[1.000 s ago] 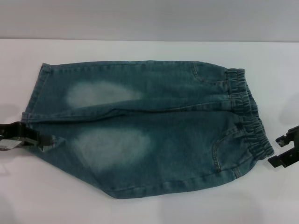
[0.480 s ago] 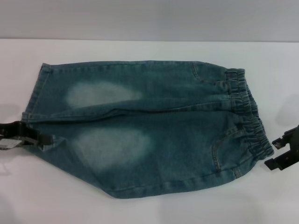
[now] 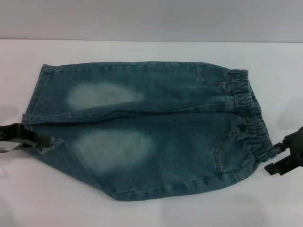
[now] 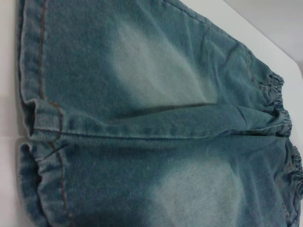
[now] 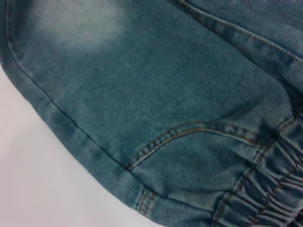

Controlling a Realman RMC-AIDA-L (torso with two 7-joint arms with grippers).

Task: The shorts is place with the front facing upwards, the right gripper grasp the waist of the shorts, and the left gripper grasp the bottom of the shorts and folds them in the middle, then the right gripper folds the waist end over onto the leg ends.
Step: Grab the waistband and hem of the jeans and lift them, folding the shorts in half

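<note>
Now: both grippers at the ends of the shorts point(image 3: 147, 127), no lift yet.
Shorts lie flat, front up, on the white table point(image 3: 142, 213), waist of the shorts point(image 3: 251, 118) to the robot's right, leg hems point(image 3: 35, 101) to its left. Right gripper point(image 3: 284, 158) sits at the near waist corner, fingers spread, nothing held. Left gripper point(image 3: 45, 142) is at the near hem, probably pinching it, but I cannot tell. To do it well: get both layers of the gathered band between the fingers before clamping, then lift both ends level.
</note>
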